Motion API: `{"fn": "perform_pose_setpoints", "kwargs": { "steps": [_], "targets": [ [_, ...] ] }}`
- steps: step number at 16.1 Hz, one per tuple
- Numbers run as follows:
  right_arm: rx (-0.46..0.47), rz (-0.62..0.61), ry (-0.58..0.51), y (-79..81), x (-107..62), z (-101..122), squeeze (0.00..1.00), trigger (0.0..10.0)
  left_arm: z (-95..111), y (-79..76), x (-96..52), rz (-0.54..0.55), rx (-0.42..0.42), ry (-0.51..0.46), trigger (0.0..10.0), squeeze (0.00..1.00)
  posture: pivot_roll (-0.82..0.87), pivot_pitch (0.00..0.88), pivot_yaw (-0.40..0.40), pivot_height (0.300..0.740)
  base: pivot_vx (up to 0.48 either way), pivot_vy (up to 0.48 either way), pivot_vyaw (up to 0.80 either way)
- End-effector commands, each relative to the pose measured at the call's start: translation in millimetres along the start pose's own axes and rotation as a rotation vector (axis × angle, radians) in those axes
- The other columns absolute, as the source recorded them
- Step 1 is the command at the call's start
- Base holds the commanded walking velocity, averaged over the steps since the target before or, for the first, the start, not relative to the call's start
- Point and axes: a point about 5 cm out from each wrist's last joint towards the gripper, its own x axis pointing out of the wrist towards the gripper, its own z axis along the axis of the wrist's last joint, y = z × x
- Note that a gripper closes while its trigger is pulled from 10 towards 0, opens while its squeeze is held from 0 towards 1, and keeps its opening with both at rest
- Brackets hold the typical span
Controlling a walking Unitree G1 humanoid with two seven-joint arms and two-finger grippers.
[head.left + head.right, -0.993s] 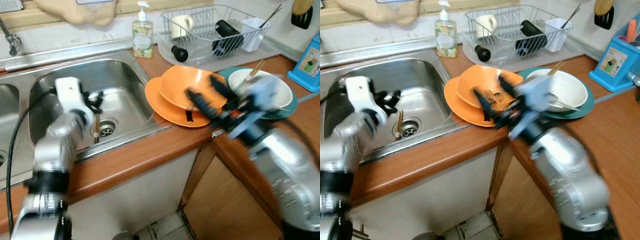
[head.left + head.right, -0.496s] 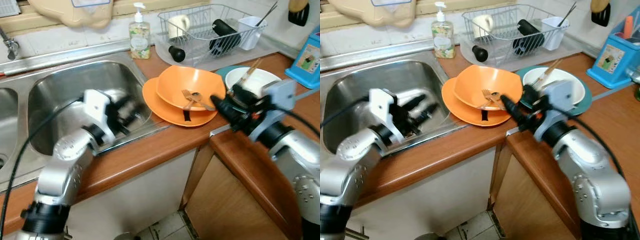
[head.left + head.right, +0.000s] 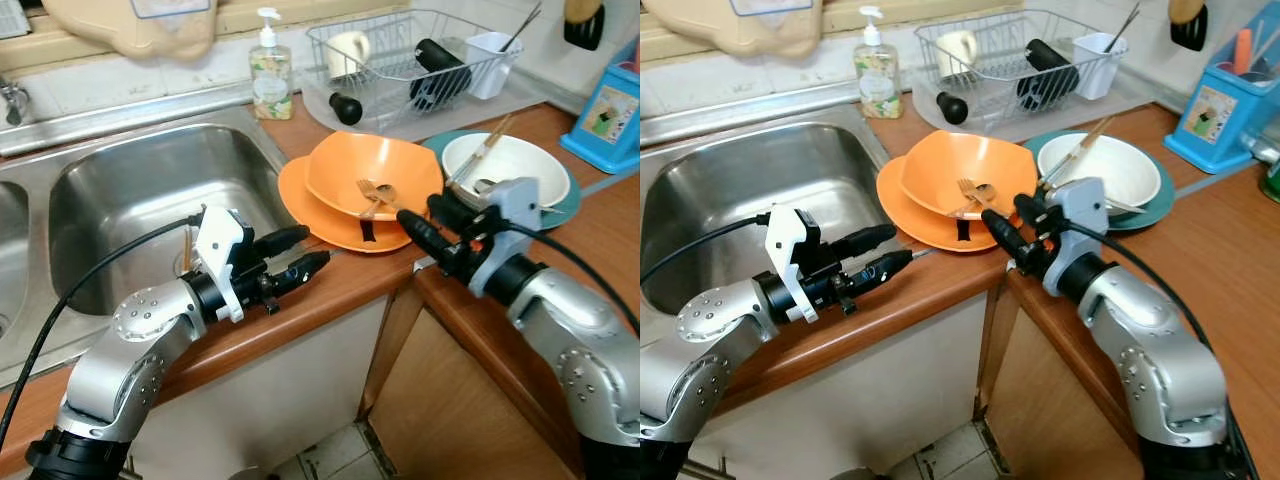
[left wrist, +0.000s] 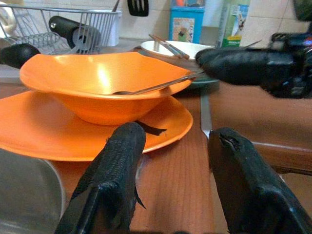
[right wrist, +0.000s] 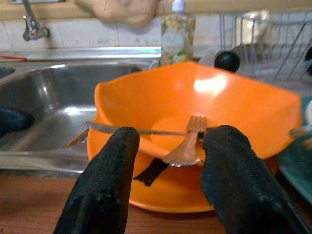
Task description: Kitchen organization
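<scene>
**A:** Where do the dishes sit, and why are the arms held that way?

**B:** An orange bowl [image 3: 372,178] rests on an orange plate [image 3: 300,195] on the wooden counter [image 3: 330,290], just beside the steel sink [image 3: 140,190]. A fork [image 5: 146,130] and a spoon [image 5: 181,152] lie inside the bowl. The right gripper [image 3: 430,222] points at the bowl's near rim, its fingers spread apart and holding nothing. It appears lined up to reach for the cutlery or the rim.

**A:** And the other arm?

**B:** The left gripper [image 3: 297,254] hovers over the counter's front edge, aimed at the plate from the sink side, fingers also spread and empty. It looks ready to steady the stack.

**A:** What room is there to move?

**B:** Little. Behind the orange stack stand a soap bottle [image 3: 264,65] and a wire dish rack [image 3: 420,60]. On the robot's right, a white bowl [image 3: 505,165] with chopsticks sits on a teal plate [image 3: 574,205], close to the right wrist. The sink basin offers the open space; the plate slightly overhangs its lip. The two grippers face each other, near but apart.
</scene>
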Motion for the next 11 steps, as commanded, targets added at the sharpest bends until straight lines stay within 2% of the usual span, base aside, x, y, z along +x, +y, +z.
{"fn": "perform_pose_setpoints", "kwargs": {
  "steps": [1,4,11],
  "targets": [
    [-0.001,0.009,0.012,1.9,3.9,0.2,0.00,0.5,5.6,-4.8,0.6,-0.033,0.011,-0.010,10.0,0.00,-0.14,0.000,0.047,0.740,0.000,0.000,0.00],
    [0.024,0.001,0.023,1.7,7.7,-3.8,0.00,0.0,5.4,-8.8,1.2,-0.059,0.013,-0.005,10.0,0.00,-0.14,0.000,0.047,0.740,0.000,0.000,0.00],
    [0.055,-0.027,0.024,-1.3,11.0,-5.9,0.00,0.0,7.0,-10.9,3.0,-0.072,0.018,-0.010,10.0,0.00,-0.13,0.000,0.055,0.740,0.000,0.000,0.00]
  ]
}}
